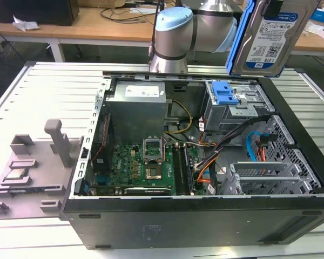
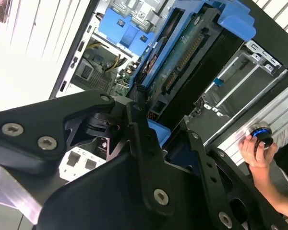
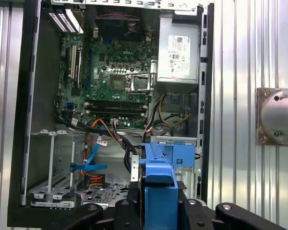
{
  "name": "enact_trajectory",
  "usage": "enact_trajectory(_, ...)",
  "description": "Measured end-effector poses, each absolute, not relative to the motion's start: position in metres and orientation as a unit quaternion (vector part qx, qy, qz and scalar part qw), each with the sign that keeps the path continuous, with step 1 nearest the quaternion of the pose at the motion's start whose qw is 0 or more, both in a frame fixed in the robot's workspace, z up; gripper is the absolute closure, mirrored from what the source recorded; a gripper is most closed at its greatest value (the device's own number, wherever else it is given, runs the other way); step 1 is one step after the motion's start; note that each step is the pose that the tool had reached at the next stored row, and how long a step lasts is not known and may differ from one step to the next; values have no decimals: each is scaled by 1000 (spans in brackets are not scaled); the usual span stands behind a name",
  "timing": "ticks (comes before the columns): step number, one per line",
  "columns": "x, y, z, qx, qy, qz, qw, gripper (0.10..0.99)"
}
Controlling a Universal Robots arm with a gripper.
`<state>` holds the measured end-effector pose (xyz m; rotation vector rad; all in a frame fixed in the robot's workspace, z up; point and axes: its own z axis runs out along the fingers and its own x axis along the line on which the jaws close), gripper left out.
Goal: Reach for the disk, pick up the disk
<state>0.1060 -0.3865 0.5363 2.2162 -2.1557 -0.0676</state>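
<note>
Blue-framed disk (image 1: 263, 38) sits clamped edge-on in the black hand (image 3: 159, 201), lifted high above the open computer case (image 1: 291, 135) on the ribbed table (image 1: 38, 91). A good lift keeps the grip square, the disk level, clear of cables (image 3: 93, 143).

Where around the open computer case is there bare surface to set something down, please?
The ribbed table is bare behind the grey fixture. Inside the case it is crowded: motherboard, power supply, cables.
</note>
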Motion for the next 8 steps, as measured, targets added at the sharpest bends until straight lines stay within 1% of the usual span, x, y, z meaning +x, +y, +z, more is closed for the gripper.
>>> enact_trajectory(8, 105, -396, 536, 716, -697, -22, 25, 722)
